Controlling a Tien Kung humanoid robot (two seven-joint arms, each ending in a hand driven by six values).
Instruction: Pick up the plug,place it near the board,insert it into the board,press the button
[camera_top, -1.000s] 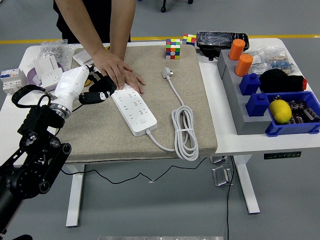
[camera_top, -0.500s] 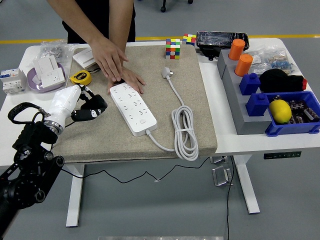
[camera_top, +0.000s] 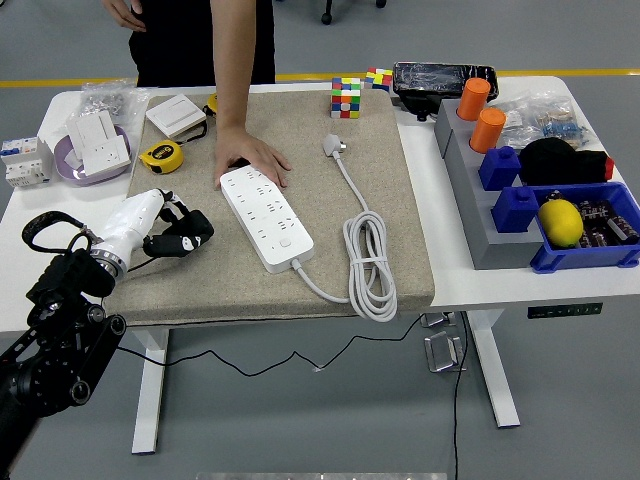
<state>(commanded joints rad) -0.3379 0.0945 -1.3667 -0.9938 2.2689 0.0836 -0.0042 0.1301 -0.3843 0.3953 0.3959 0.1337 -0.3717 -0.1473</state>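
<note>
plug (camera_top: 333, 147) lay far-centre on mat (camera_top: 390, 230), prongs pointing far-left, cable coiled near-right | board (camera_top: 266, 217) ran far-left to near-right, person's hand (camera_top: 252, 159) on its far end | left hand (camera_top: 176, 233) curled, holding black power adapter, left of board | tape measure (camera_top: 159, 156) far-left

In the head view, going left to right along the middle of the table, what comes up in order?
Left hand → power strip → coiled cable → grey block → yellow ball in the blue bin.
</note>
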